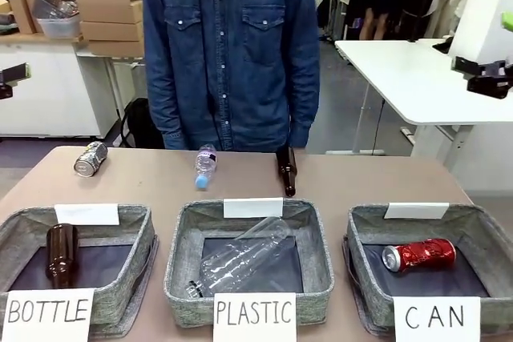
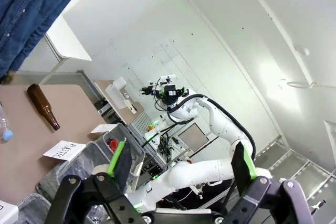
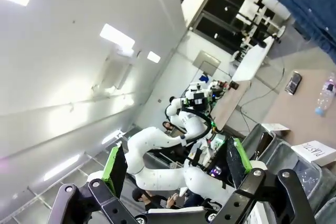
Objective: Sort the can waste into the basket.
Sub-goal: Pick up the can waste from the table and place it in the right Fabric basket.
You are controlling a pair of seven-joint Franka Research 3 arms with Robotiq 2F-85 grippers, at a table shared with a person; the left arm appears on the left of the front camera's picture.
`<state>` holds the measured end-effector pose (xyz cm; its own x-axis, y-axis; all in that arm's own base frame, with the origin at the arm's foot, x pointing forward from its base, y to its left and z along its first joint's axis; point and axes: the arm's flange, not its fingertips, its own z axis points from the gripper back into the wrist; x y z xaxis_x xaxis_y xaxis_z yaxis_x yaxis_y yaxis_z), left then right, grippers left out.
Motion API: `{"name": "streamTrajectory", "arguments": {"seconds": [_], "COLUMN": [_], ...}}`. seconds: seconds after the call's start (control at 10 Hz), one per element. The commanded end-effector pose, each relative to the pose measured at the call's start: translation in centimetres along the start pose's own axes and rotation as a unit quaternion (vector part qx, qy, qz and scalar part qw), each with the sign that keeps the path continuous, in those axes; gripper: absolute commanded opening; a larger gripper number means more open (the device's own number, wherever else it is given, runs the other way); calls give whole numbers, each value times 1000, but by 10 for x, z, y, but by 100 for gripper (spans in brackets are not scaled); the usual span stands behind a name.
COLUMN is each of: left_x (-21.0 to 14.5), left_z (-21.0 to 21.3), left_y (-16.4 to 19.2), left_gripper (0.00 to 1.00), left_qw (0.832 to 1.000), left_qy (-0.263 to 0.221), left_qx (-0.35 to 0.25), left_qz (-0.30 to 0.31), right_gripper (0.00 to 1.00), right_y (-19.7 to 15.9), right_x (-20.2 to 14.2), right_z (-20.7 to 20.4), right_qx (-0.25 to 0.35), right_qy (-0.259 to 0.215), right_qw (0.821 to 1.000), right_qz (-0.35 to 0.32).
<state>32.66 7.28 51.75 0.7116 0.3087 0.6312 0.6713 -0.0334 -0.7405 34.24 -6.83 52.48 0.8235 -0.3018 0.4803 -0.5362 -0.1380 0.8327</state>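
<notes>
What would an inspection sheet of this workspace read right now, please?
Surface: brown table, three grey baskets along its near edge.
Job's things: red can in CAN basket; grey can lying on table, far left.
Clutter: plastic bottle and brown bottle lying on table; second brown bottle in BOTTLE basket; clear bottle in PLASTIC basket.
Grippers: left gripper and right gripper open, raised, empty.
Cables: nothing seen on the table.
Surroundings: person in denim shirt at far side; white table, cardboard boxes behind.

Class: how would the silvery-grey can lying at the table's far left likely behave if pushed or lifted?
The silvery-grey can lies on its side on the table, so a push would probably roll it. A small metal drink can, it is likely light and perhaps easily dented.
</notes>
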Motion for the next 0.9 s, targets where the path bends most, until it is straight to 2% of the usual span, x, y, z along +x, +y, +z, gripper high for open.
{"name": "streamTrajectory", "arguments": {"seconds": [0.0, 0.8], "left_x": [1, 1], "left_z": [-2, -2], "left_y": [-2, -2], "left_gripper": [100, 100], "left_qw": [1000, 1000], "left_qy": [-7, -7], "left_qx": [-10, -10], "left_qz": [-12, -12], "right_gripper": [100, 100], "right_y": [1, 1], "right_x": [6, 6], "right_z": [4, 4], "right_qx": [-4, -4], "right_qy": [7, 7], "right_qw": [1000, 1000], "right_qz": [8, 8]}}
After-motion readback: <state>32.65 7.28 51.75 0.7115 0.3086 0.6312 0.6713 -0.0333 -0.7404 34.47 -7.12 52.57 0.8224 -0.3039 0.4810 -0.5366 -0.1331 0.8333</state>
